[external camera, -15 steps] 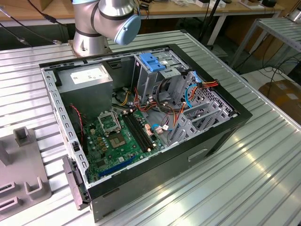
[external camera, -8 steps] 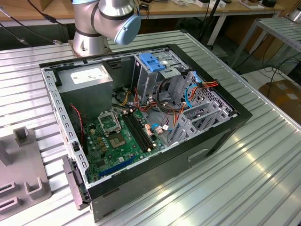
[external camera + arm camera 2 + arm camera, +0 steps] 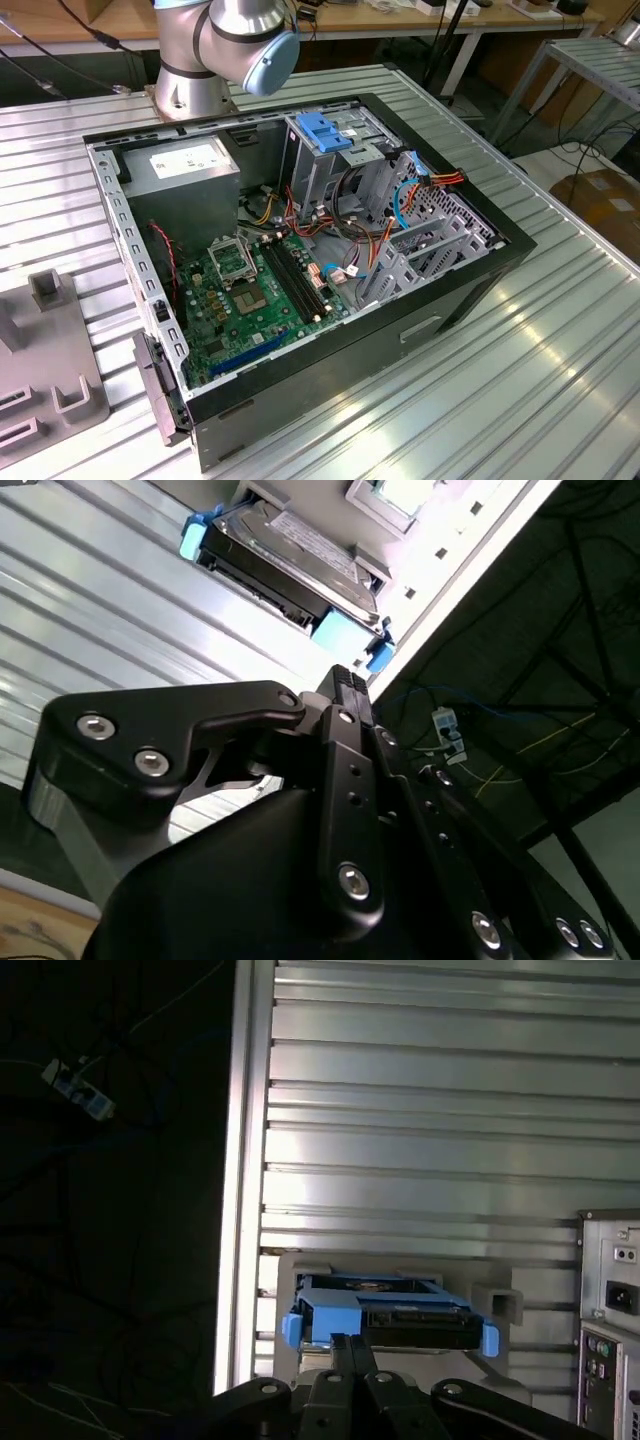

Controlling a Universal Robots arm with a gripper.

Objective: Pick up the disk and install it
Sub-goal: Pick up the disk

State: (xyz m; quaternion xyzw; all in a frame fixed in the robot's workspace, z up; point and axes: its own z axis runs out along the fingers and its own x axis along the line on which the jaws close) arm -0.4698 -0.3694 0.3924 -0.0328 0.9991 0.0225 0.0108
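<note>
The surface (image 3: 560,380) is made of ribbed bare metal with a brushed, reflective sheen. The disk (image 3: 290,555) is topped with glossy silver-grey metal under a white label and is framed by a smooth blue plastic bracket (image 3: 338,635). The hand (image 3: 345,680) is finished in matt black, with bright metal screws. The computer case (image 3: 450,320) is coated matt black outside, with dull grey sheet metal inside.

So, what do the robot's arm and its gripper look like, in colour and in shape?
The arm is built of thick silver-grey metal cylinders, and one joint ends in a round light blue cap. The gripper is matte black plastic or metal: flat bar-shaped links and two narrow fingers, fastened with shiny silver screws.
</note>
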